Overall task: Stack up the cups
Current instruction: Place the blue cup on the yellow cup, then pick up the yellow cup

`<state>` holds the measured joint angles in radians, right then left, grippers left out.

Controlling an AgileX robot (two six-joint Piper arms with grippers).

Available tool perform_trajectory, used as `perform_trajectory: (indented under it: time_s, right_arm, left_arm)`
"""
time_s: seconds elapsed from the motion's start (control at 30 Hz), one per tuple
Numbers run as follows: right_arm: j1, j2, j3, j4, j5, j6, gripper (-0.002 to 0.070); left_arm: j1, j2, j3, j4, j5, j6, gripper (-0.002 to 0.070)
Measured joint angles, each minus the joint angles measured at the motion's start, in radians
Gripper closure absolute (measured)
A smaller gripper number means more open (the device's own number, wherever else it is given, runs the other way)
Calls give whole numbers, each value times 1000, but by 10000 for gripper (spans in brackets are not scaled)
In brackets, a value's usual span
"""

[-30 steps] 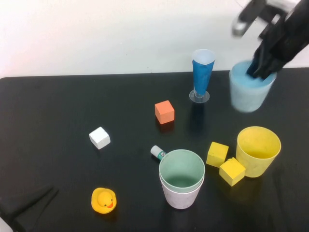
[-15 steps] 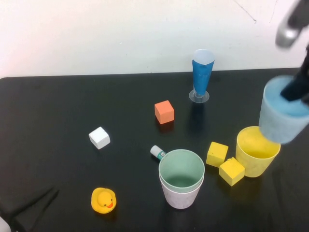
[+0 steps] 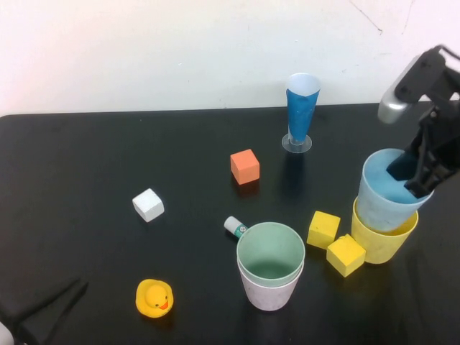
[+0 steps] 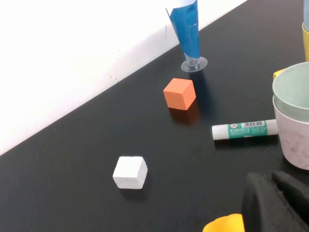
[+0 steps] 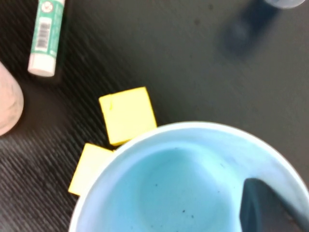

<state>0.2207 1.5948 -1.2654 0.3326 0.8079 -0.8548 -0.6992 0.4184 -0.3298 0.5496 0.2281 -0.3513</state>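
At the table's 3 o'clock edge, the right gripper (image 3: 420, 171), clamped on the light blue tapered plastic cup (image 3: 384, 198), seats it in the yellow plastic cup (image 3: 382, 238); release comes next, while the left gripper (image 4: 277, 203) rests closed at 7 o'clock.

The only printing is on the glue stick (image 4: 245, 129), which lies on the bench just beside the stacked cups (image 4: 295, 113): its green-and-white label carries small lettering too fine to read, and the right wrist view shows a barcode and a round mark near its cap.
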Motion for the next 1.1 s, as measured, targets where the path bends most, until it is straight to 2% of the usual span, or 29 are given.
perform_trajectory:
  time_s: [0.17,0.37,0.53,0.8,0.87,0.97,1.1]
  right_arm:
    - [0,56,0,2,46,-31,612]
    - [0,100,-2,15,38,-43,453]
    - [0,171,0,17,16,-45,412]
    - [0,215,0,68,16,-45,414]
    - [0,215,-4,71,20,-45,456]
    - [0,216,-39,70,68,-45,575]
    - [0,217,-146,79,158,-45,575]
  left_arm:
    - [0,0,0,0,0,0,673]
    - [0,0,0,0,0,0,673]
    - [0,0,0,0,0,0,673]
    - [0,0,0,0,0,0,673]
    - [0,0,0,0,0,0,673]
    - [0,0,0,0,0,0,673]
    - [0,0,0,0,0,-3,673]
